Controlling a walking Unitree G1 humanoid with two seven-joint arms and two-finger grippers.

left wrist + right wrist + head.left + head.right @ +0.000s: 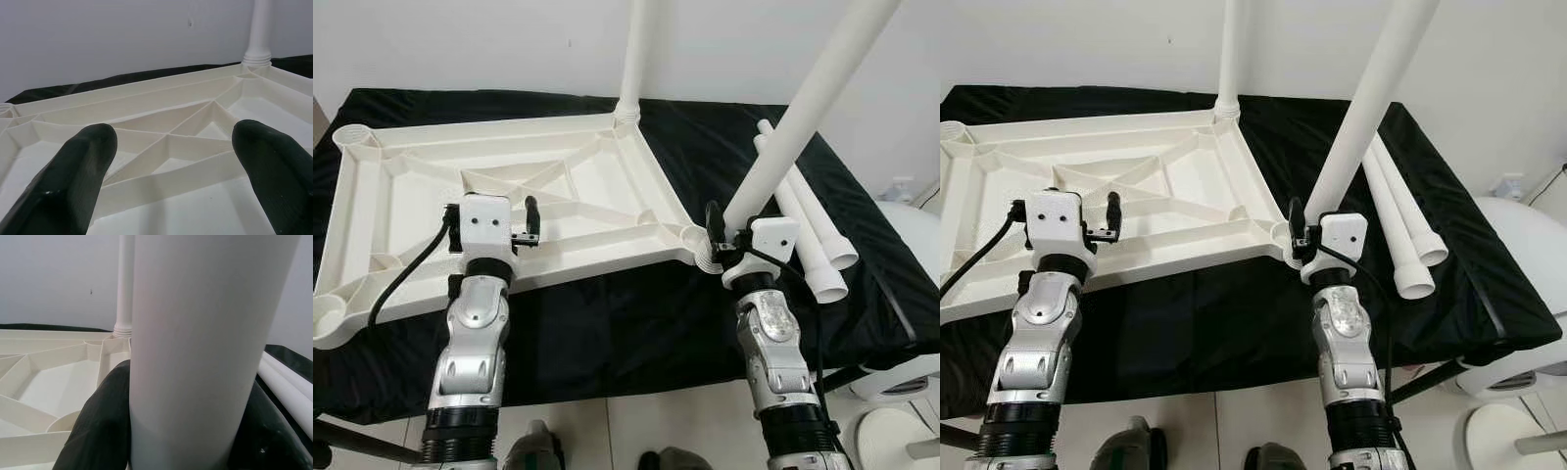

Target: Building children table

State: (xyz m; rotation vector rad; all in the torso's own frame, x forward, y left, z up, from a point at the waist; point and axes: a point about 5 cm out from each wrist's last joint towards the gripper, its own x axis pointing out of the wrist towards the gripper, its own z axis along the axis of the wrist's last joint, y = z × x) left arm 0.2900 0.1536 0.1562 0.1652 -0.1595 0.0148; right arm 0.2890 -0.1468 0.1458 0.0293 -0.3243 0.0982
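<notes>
A white plastic tabletop lies upside down on a black cloth spread over a raised surface against a pale wall. Its underside faces up, a shallow frame crossed by ribs, with a round socket at each corner. The far right socket holds a white leg standing upright. The near left socket and the far left socket are both open, with nothing in them. At the near right socket a second leg stands with its lower end at the rim, leaning up and away to the right; whether it is seated in the socket I cannot tell, since the gripper covers the joint.

The right gripper is clamped around that leaning leg just above the socket. In the right wrist view one black finger presses on one side of the white tube and the other sits against the opposite side.

The left gripper hovers over the ribbed underside near the front edge, its fingers spread wide apart and holding nothing.

Two more legs lie side by side on the cloth just right of the tabletop, their flared ends pointing toward the front edge.
</notes>
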